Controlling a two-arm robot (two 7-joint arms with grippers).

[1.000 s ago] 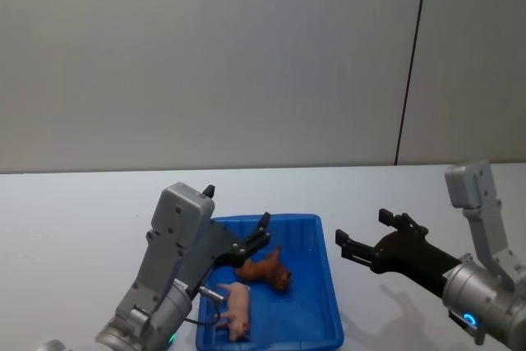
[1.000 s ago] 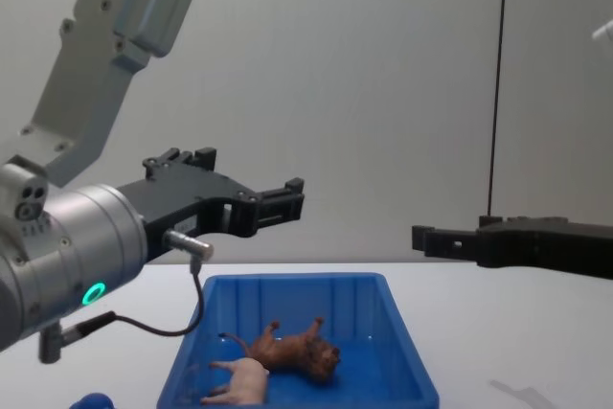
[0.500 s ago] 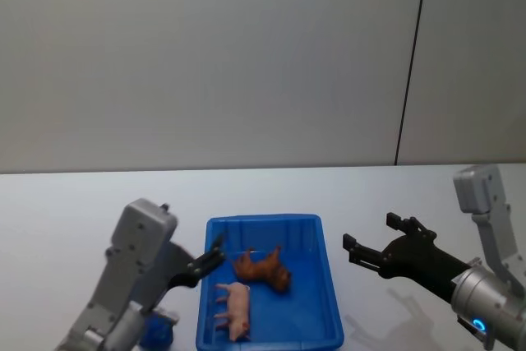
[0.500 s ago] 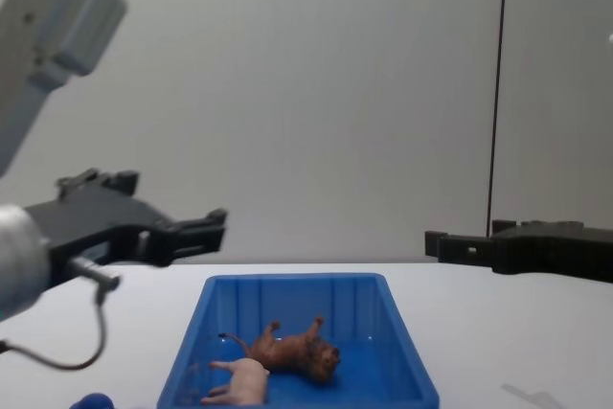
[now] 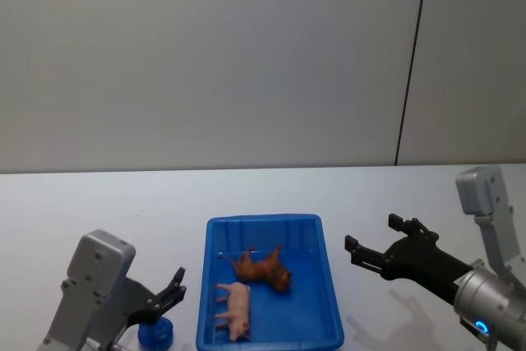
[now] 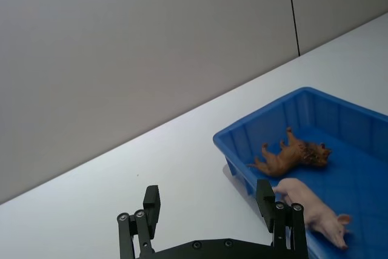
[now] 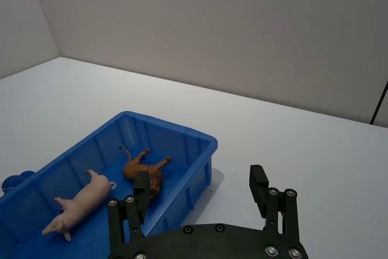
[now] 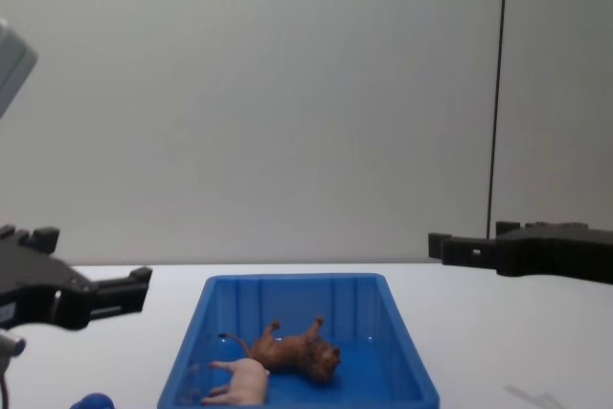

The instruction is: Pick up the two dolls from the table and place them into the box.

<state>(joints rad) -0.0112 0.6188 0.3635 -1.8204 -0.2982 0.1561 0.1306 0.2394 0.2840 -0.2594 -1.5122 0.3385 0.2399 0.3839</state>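
- Left gripper is retreating from the box, jaws apart.
- Right gripper is hovering alongside, jaws apart.
- Lion and pig are lying inside: 2 placed.

You're looking at one lion, one pig, that's two dolls, plus one box, one small blue object, one table, and two grippers: left gripper, right gripper.

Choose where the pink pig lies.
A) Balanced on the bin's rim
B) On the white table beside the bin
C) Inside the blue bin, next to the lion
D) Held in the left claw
C: the pig lies on the floor of the blue bin, close beside the lion.
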